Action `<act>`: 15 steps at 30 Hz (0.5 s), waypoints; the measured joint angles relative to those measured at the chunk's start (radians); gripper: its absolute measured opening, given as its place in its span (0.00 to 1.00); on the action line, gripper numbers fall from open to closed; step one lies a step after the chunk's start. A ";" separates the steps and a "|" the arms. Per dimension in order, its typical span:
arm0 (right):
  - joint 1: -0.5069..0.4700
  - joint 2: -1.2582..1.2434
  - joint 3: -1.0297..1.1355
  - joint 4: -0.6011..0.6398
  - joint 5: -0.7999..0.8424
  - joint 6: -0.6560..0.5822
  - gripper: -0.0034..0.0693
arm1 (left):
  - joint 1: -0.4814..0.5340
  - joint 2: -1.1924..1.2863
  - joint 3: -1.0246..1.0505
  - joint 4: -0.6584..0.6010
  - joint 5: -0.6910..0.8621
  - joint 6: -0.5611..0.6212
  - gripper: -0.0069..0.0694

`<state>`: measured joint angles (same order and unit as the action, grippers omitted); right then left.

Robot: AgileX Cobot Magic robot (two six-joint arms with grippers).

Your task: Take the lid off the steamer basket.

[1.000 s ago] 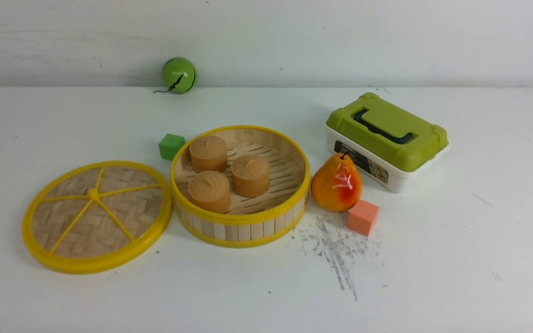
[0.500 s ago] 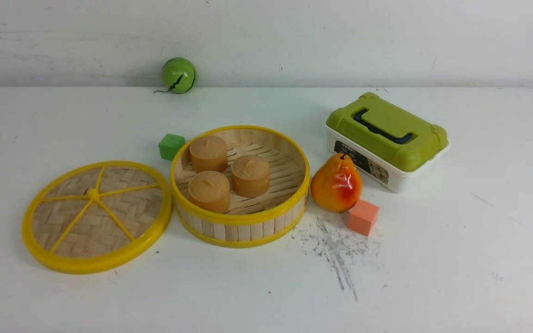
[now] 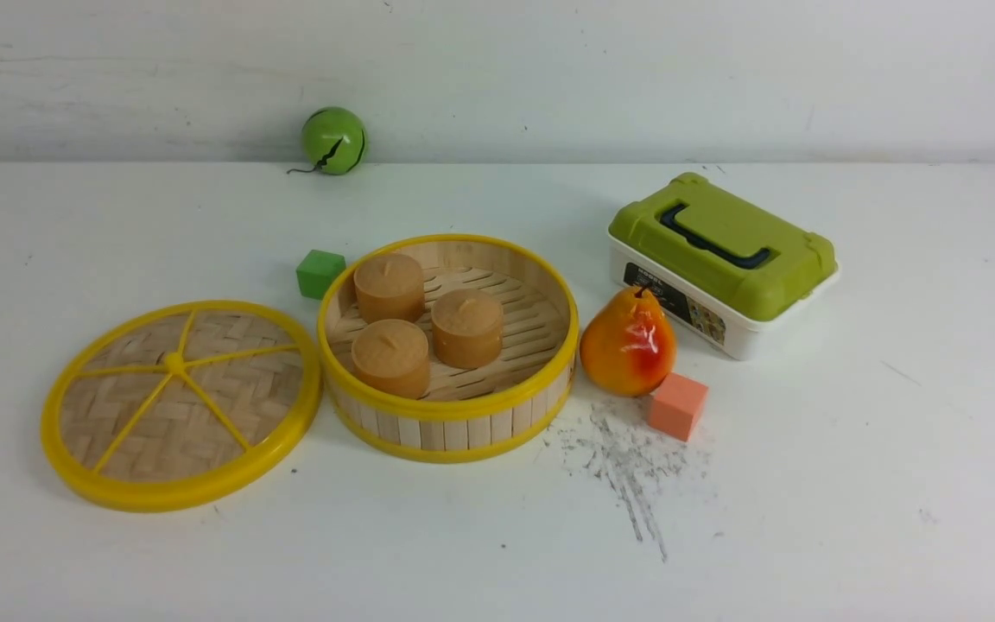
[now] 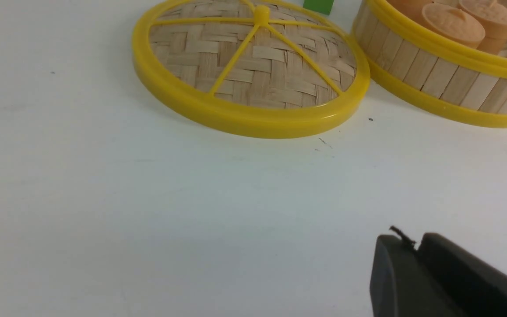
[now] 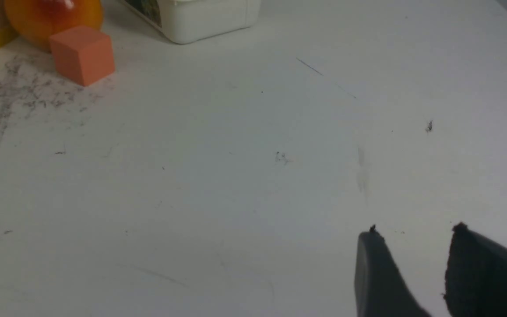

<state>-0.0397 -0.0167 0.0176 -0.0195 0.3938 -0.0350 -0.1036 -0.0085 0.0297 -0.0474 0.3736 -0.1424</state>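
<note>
Lid removal judged finished, to go by how things lie. Lid [image 3: 182, 406] flat on the white table [image 3: 808, 518] at lower left of the front view, knob up, its yellow rim just beside the steamer basket [image 3: 446, 432] and perhaps touching it; cannot tell which. Basket at centre frame, open on top, with three tan cylindrical buns [image 3: 391, 285] on its slatted floor. Neither arm in the front view. Left gripper [image 4: 418, 240] seen only in the left wrist view: fingertips pressed close together, no table showing between them, pinching nothing, hanging over bare table near the lid's rim. Right gripper [image 5: 414, 231] seen only in the right wrist view: fingertips spread with table visible in the gap, empty, well apart from the orange cube [image 3: 677, 406] and the pear [image 3: 629, 343]. Other things standing clear of the work: green cube [image 3: 320, 273] just behind the basket at centre left, white box with green lid [image 3: 722, 259] at right of centre, green ball [image 3: 333, 140] at the wall in the upper left. Step in hand, as a judgement: holding still, both arms idle. Next move probably calls for little: keep both arms off the lid and basket, lift away without nudging the rim, and leave the lid where it lies.
</note>
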 joint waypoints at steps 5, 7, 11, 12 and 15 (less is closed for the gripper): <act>0.000 0.000 0.000 0.000 0.000 0.000 0.38 | 0.000 0.000 0.000 0.000 0.000 0.000 0.19; 0.000 0.000 0.000 0.000 0.000 0.000 0.38 | 0.000 0.000 0.000 0.000 0.000 0.000 0.19; 0.000 0.000 0.000 0.000 0.000 0.000 0.38 | 0.000 0.000 0.000 0.000 0.000 0.000 0.19; 0.000 0.000 0.000 0.000 0.000 0.000 0.38 | 0.000 0.000 0.000 0.000 0.000 0.000 0.19; 0.000 0.000 0.000 0.000 0.000 0.000 0.38 | 0.000 0.000 0.000 0.000 0.000 0.000 0.19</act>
<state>-0.0397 -0.0167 0.0176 -0.0195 0.3938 -0.0350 -0.1036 -0.0085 0.0297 -0.0474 0.3736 -0.1424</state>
